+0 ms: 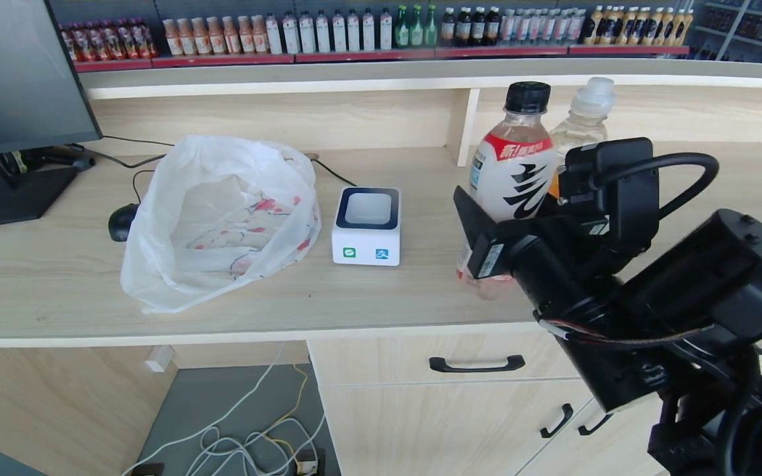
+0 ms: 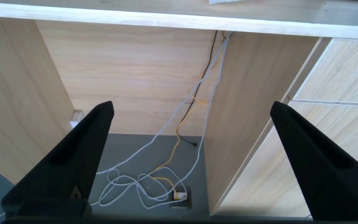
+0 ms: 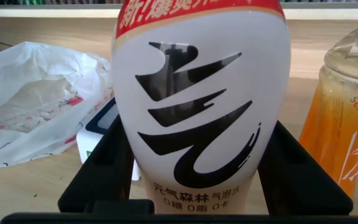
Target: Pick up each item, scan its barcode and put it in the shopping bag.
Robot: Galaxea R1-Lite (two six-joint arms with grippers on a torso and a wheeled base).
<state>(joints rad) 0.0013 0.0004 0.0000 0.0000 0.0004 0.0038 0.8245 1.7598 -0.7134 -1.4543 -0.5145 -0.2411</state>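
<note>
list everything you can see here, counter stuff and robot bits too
shopping bag: 1, white with red print, counter, left of scanner
scanner: 1, white, dark top, mid counter
white-label bottle: 1, black cap, upright right of scanner
orange drink bottle: 1, pale cap, just behind it
mouse: 1, black, left of bag
monitor: 1, dark, far left
shelf bottles: many, mixed colours, back wall
cables: several, pale, floor
right gripper: 1, black, shut on white-label bottle
left gripper: 1, black, open, below counter

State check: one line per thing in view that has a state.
shopping bag, open, slumped on the counter
white-label bottle, upright, capped, on the counter
orange drink bottle, upright, capped
right gripper, around the white-label bottle, grip unclear
left gripper, open, below the counter
drawers, shut
</note>
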